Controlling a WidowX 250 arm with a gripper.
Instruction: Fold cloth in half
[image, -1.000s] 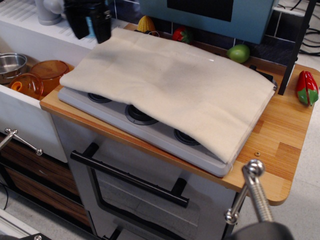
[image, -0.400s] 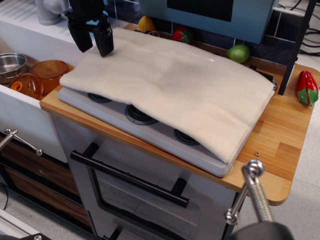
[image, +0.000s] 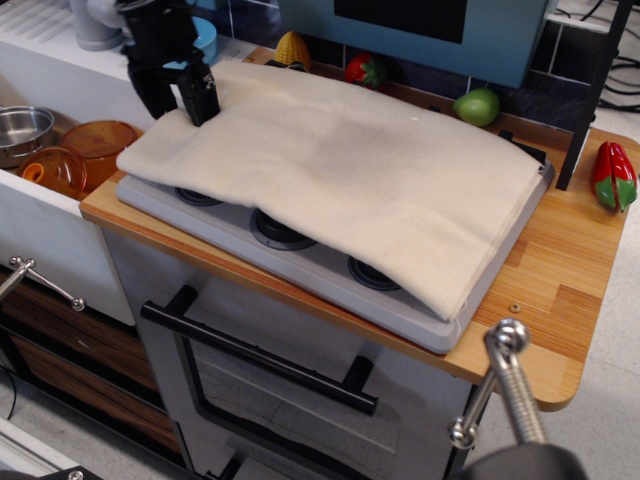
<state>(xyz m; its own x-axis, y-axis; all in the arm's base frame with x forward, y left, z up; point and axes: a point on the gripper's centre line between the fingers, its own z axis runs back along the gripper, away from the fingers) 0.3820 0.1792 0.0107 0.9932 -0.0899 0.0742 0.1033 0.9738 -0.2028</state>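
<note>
The cream cloth lies spread over the grey toy stovetop, doubled on itself with a layered edge showing at the front right. It covers most of the stove; three burners show along the front. My black gripper hangs at the cloth's far left edge, fingers pointing down and spread apart, with the right fingertip touching or just above the cloth. Nothing is held between the fingers.
Left of the stove a sink holds orange bowls and a metal pot. Toy corn, a strawberry, a green fruit and a red pepper sit along the back and right of the wooden counter. A black post stands at right.
My gripper has come down and slightly leftward to the cloth's far left edge. The cloth's left edge has shifted a little.
</note>
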